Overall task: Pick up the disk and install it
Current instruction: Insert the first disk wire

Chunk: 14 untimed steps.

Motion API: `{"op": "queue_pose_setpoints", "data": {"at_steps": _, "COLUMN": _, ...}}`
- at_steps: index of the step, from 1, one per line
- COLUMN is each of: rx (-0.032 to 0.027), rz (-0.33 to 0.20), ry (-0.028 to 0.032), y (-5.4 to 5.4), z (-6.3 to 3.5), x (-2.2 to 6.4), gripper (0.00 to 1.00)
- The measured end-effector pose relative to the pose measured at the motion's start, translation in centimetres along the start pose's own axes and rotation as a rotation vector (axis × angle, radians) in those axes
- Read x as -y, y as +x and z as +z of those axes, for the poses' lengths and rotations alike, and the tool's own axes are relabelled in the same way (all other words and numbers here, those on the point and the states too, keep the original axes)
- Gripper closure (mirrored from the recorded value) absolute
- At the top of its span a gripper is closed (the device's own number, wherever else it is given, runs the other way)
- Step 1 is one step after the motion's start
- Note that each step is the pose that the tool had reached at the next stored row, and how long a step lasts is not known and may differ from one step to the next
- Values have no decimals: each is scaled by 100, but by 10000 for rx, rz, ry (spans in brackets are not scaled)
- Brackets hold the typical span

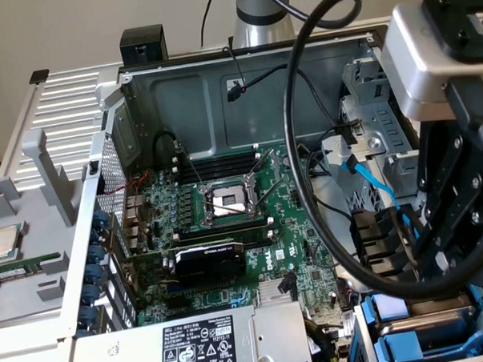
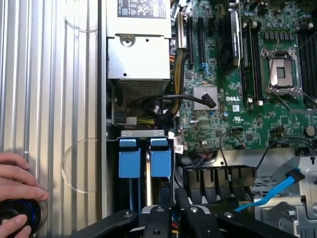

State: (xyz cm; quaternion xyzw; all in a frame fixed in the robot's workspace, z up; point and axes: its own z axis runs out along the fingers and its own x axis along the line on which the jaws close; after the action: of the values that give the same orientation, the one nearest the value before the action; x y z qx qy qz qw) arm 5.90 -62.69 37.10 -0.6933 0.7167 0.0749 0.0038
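Black-fingered gripper (image 2: 173, 201) hangs right over the drive bay at the corner of the PC case, w/ the disk (image 2: 161, 159) directly ahead of its tips. Judging by that, the job is far along: pick-up looks done, and the disk, in its blue carrier, stands on edge down in the bay. Whether it's seated all the way can't be told. Release isn't done yet.

Fingers are drawn nearly together, w/ only a narrow gap btwn them. They appear to pinch the near edge of the disk's carrier, but the contact itself is hidden behind the linkage, so that's a read, not a certainty.

Just beside the disk, on the side away from the mobo, sits another blue carrier front (image 2: 128, 157), parallel to it w/ a thin gap btwn the two. Beyond both, farther from the gripper, a bundle of yellow and black wires (image 2: 148, 111) leads to the grey PSU box (image 2: 138, 54).

On the gripper's other side, near it, a light-blue flat cable (image 2: 270, 194) hangs loose. The mobo (image 2: 233, 106) spreads out past that, and its open CPU socket (image 2: 282, 74) is well apart from the gripper.

Outside the case, well apart, a person's hand (image 2: 17, 173) rests on a round black controller (image 2: 20, 215) w/ a blue ring.
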Motion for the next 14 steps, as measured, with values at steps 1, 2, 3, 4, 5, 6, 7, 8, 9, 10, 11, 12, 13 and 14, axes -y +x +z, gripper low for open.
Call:
{"op": "queue_pose_setpoints", "data": {"at_steps": 1, "rx": -1, "rz": -8, "ry": 2, "y": -2, "z": 1, "x": 0, "gripper": 84}}
{"op": "queue_pose_setpoints", "data": {"at_steps": 2, "rx": -2, "rz": -12, "ry": 5, "y": -2, "z": 2, "x": -1, "gripper": 84}}
{"op": "queue_pose_setpoints", "data": {"at_steps": 3, "rx": -2, "rz": -15, "ry": 8, "y": -1, "z": 4, "x": -5, "gripper": 84}}
{"op": "queue_pose_setpoints", "data": {"at_steps": 4, "rx": 1, "rz": -16, "ry": 11, "y": -1, "z": 7, "x": -9, "gripper": 84}}
{"op": "queue_pose_setpoints", "data": {"at_steps": 5, "rx": -1, "rz": -16, "ry": 12, "y": -1, "z": 6, "x": -10, "gripper": 84}}
{"op": "queue_pose_setpoints", "data": {"at_steps": 6, "rx": -2, "rz": -17, "ry": 12, "y": -2, "z": 6, "x": -10, "gripper": 84}}
{"op": "queue_pose_setpoints", "data": {"at_steps": 7, "rx": -2, "rz": -18, "ry": 12, "y": -1, "z": 7, "x": -12, "gripper": 84}}
{"op": "queue_pose_setpoints", "data": {"at_steps": 8, "rx": -2, "rz": -18, "ry": 12, "y": -1, "z": 7, "x": -14, "gripper": 84}}
{"op": "queue_pose_setpoints", "data": {"at_steps": 9, "rx": -1, "rz": -20, "ry": 12, "y": -1, "z": 8, "x": -15, "gripper": 84}}
{"op": "queue_pose_setpoints", "data": {"at_steps": 10, "rx": -1, "rz": -20, "ry": 12, "y": -1, "z": 9, "x": -17, "gripper": 84}}
{"op": "queue_pose_setpoints", "data": {"at_steps": 11, "rx": -2, "rz": -20, "ry": 12, "y": -1, "z": 10, "x": -19, "gripper": 84}}
{"op": "queue_pose_setpoints", "data": {"at_steps": 12, "rx": -2, "rz": -21, "ry": 12, "y": 0, "z": 11, "x": -21, "gripper": 84}}
{"op": "queue_pose_setpoints", "data": {"at_steps": 13, "rx": -2, "rz": -22, "ry": 11, "y": 0, "z": 11, "x": -23, "gripper": 84}}
{"op": "queue_pose_setpoints", "data": {"at_steps": 14, "rx": -2, "rz": -22, "ry": 12, "y": 0, "z": 12, "x": -24, "gripper": 84}}
